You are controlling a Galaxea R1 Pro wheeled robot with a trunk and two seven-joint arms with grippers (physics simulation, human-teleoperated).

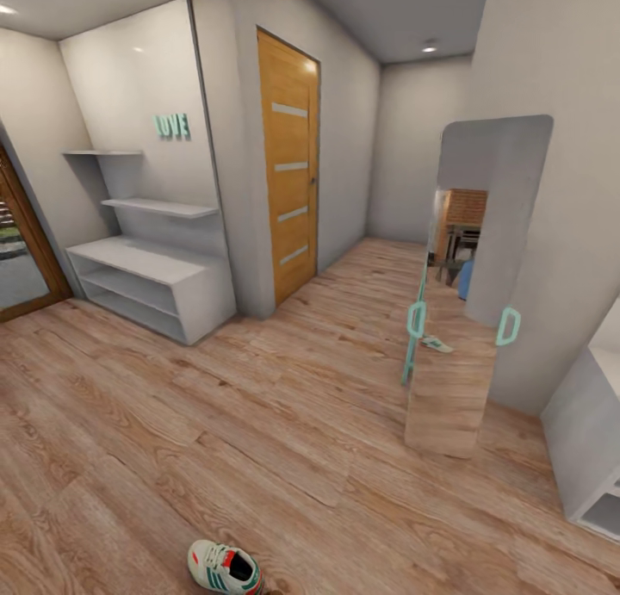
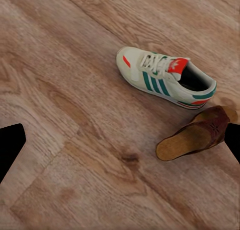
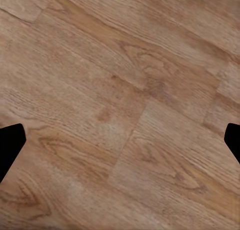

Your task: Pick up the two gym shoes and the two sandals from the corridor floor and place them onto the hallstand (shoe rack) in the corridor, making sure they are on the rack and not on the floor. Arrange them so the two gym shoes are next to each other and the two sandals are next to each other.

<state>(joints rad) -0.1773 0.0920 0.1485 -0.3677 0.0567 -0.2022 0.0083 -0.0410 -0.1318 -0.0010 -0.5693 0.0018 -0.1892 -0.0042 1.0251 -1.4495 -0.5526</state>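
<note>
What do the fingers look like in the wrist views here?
Little shows: in each wrist view the fingers are flat black tips with angled edges, poking in at both side edges, left and right. No cables, markings or texture are visible on them.

Head view: high vantage, facing forward and down along the corridor. Takes in the corridor floor (image 1: 258,423), the hallstand (image 1: 151,276) far left, an orange door (image 1: 288,164) ahead, a leaning mirror (image 1: 469,319) at right. One gym shoe (image 1: 226,569) sits at the near bottom edge, close to the robot.

Left wrist view: looks steeply down on the floor from fairly close; dark fingertips (image 2: 10,147) of the left hand at both side edges. Frames a gym shoe (image 2: 167,80) and a sandal (image 2: 195,135) touching it.

Right wrist view: also steeply down, near, on bare planks (image 3: 120,110); dark fingertips (image 3: 9,145) at the edges.

Shared: head and left wrist views both catch a gym shoe, presumably the same one; all three show the wood planks.
</note>
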